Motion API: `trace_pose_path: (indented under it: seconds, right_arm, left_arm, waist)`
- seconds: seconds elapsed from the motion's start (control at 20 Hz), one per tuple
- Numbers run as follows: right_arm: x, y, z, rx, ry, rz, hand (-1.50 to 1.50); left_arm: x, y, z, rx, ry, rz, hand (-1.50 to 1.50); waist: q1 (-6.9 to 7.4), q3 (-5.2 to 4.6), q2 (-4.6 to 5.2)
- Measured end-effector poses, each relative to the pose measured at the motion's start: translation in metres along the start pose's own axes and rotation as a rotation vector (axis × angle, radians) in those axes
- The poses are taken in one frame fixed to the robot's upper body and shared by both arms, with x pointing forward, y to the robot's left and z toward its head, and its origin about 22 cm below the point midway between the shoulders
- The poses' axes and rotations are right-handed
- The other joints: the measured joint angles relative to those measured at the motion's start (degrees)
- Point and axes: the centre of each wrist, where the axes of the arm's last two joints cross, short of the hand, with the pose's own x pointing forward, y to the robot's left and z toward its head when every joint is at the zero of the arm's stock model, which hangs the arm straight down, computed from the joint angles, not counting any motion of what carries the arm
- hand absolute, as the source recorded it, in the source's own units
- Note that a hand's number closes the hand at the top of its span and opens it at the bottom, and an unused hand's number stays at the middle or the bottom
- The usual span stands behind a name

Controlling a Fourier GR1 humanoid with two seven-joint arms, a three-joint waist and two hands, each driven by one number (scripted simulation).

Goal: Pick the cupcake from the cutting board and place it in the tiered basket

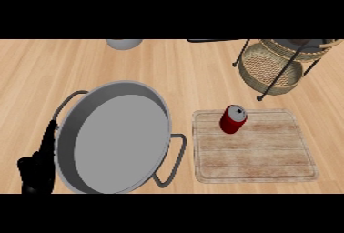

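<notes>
A pale wooden cutting board (259,159) lies at the right of the counter. On its far left part stands a small red cylinder with a grey top (233,119), tilted a little; it looks more like a can than a cupcake. The wicker tiered basket (272,70) on a black wire frame stands at the far right, beyond the board. My left hand (37,170) rests at the lower left edge, one finger pointing up and the others curled in, holding nothing, far from the board. No right hand shows anywhere.
A large grey pan (114,136) with two wire handles fills the left and middle of the counter, right beside my left hand. A grey rounded object (124,43) sits at the far edge, partly cut off.
</notes>
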Motion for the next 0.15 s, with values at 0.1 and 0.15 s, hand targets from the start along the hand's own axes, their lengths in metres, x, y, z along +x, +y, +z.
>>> trace_pose_path:
  seconds: [0.1,0.15]
  right_arm:
    - [-0.006,-0.024,0.003,0.023,-0.001,-0.001,-1.50]
    - [-0.007,-0.036,0.005,0.036,-0.005,-0.003,-1.50]
  left_arm:
    - [-0.002,0.003,0.002,0.017,0.009,0.001,0.00]
    - [-0.003,0.004,0.004,0.022,0.007,-0.002,0.00]
  waist:
    - [-0.81,0.07,-0.18]
    - [-1.05,0.07,-0.24]
